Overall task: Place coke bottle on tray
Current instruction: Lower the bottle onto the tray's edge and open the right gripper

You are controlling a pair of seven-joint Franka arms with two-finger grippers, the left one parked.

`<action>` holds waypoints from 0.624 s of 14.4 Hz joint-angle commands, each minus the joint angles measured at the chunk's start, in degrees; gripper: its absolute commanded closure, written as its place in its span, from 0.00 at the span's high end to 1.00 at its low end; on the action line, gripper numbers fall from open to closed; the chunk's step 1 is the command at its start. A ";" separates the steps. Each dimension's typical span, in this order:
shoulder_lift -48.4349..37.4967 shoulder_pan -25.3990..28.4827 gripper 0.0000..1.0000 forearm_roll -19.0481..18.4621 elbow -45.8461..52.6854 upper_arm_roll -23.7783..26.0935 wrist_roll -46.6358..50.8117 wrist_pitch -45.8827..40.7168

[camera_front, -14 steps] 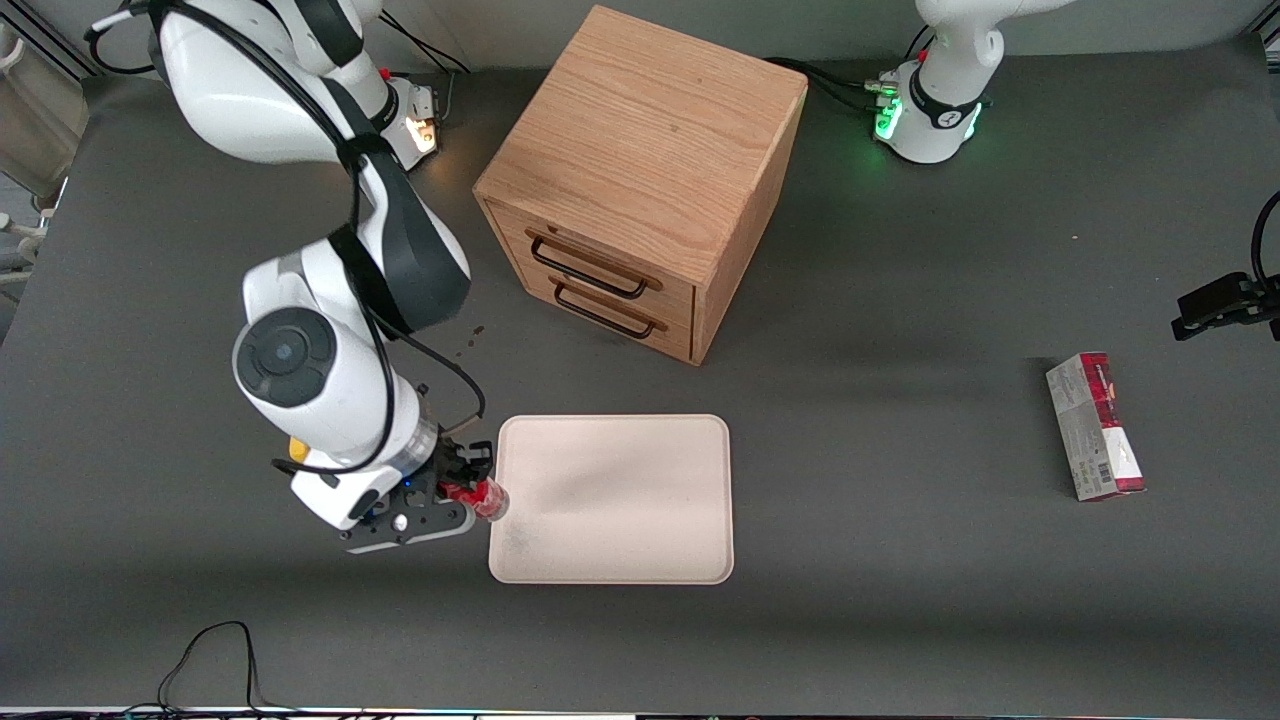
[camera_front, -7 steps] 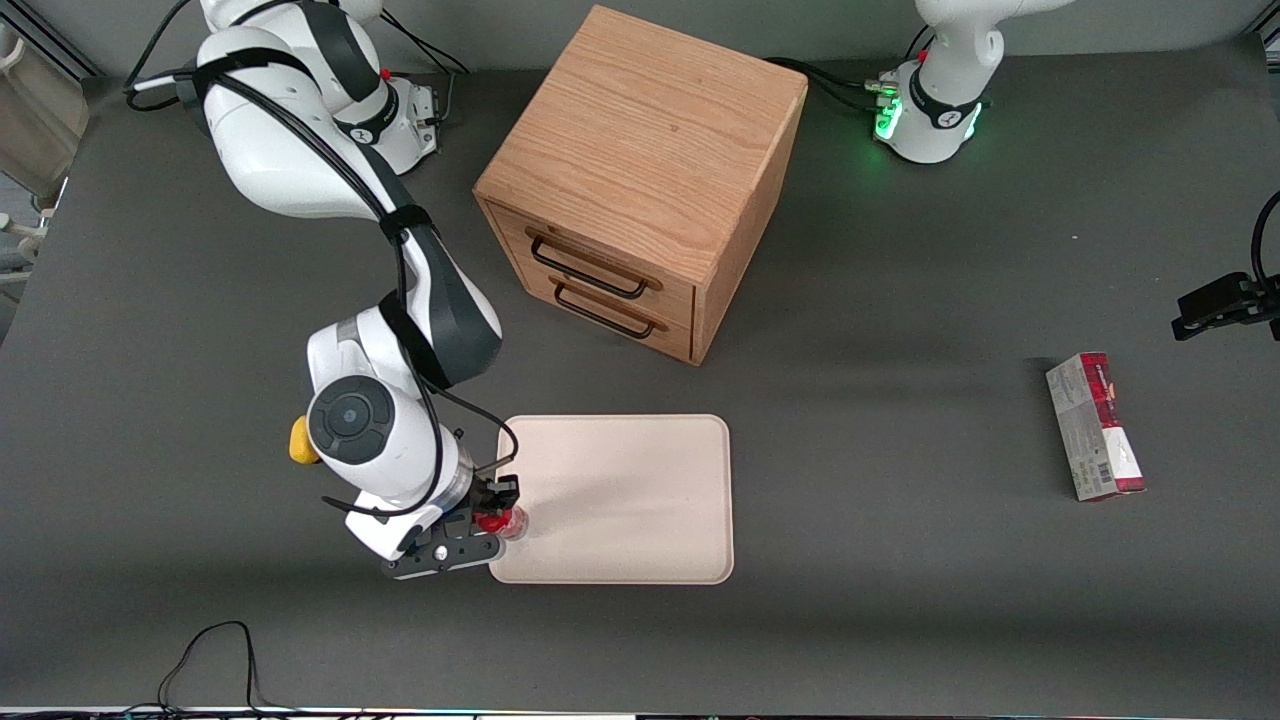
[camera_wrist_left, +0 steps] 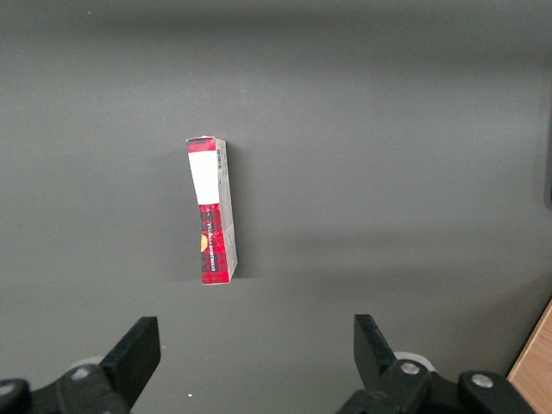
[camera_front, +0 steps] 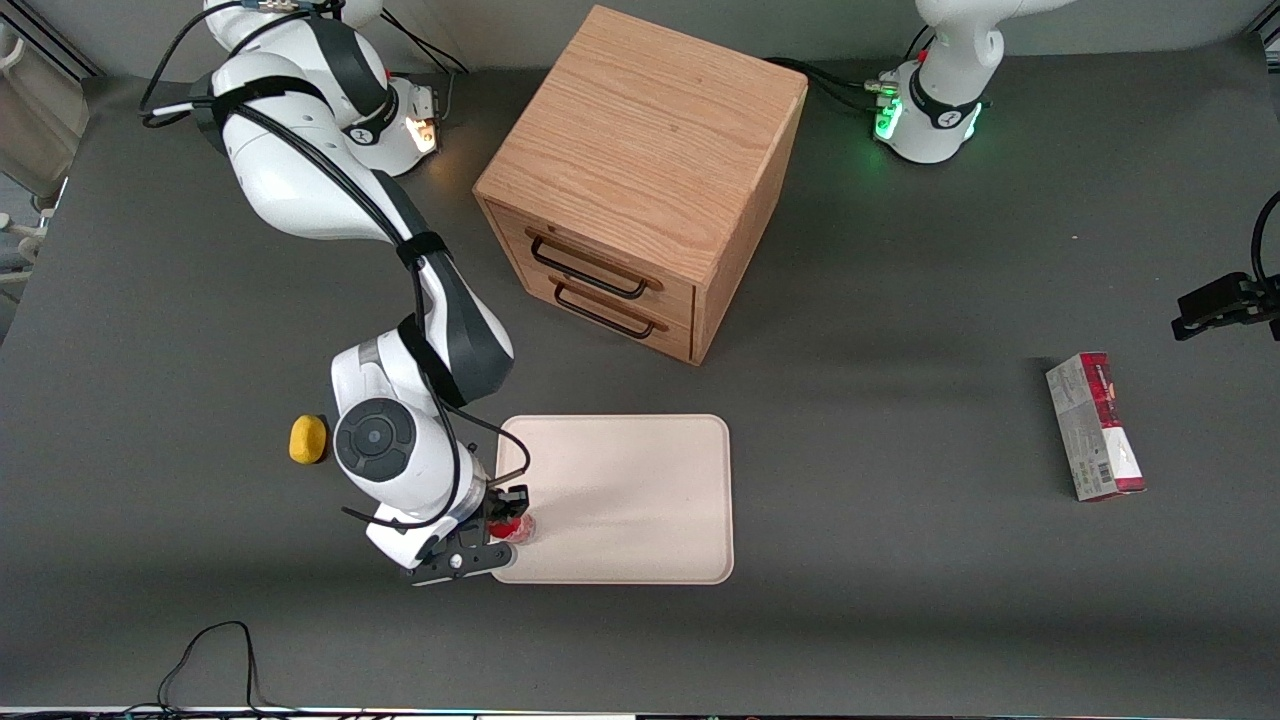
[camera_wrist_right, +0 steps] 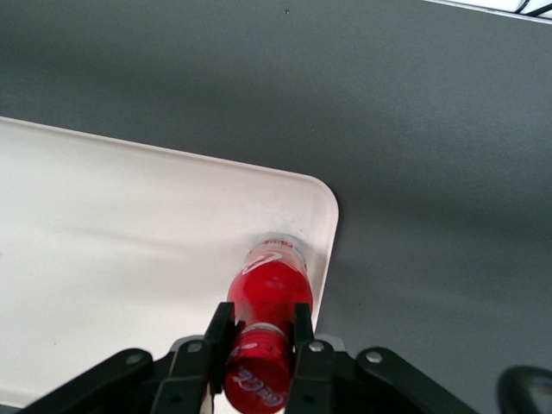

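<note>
My right gripper (camera_wrist_right: 260, 332) is shut on the coke bottle (camera_wrist_right: 269, 289), its two black fingers clamped on the neck just under the red cap. The bottle stands upright over the cream tray (camera_wrist_right: 129, 250), its clear base close to the tray's rounded corner and rim. In the front view the gripper (camera_front: 505, 520) and the bottle (camera_front: 512, 527) sit over the tray (camera_front: 630, 500) at the corner nearest the front camera, toward the working arm's end. Whether the base touches the tray surface I cannot tell.
A wooden two-drawer cabinet (camera_front: 640, 180) stands farther from the front camera than the tray. A yellow oval lump (camera_front: 308, 438) lies beside the working arm. A red-and-grey carton (camera_front: 1094, 426) (camera_wrist_left: 211, 211) lies toward the parked arm's end.
The working arm carried the bottle from beside the tray's edge to over the tray's corner and slightly nearer the front camera. The yellow lump, earlier hidden by the arm, now shows fully.
</note>
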 commanded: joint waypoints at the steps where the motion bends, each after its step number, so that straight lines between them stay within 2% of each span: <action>1: 0.91 -0.09 0.31 -0.70 2.15 0.23 1.25 0.12; 2: 0.91 -0.09 0.97 -0.61 2.15 0.23 1.51 0.12; 5: -0.57 -0.09 1.00 -0.61 2.15 0.23 1.43 -1.28; 9: -6.19 -0.26 1.00 -0.61 2.15 -0.12 1.34 -9.70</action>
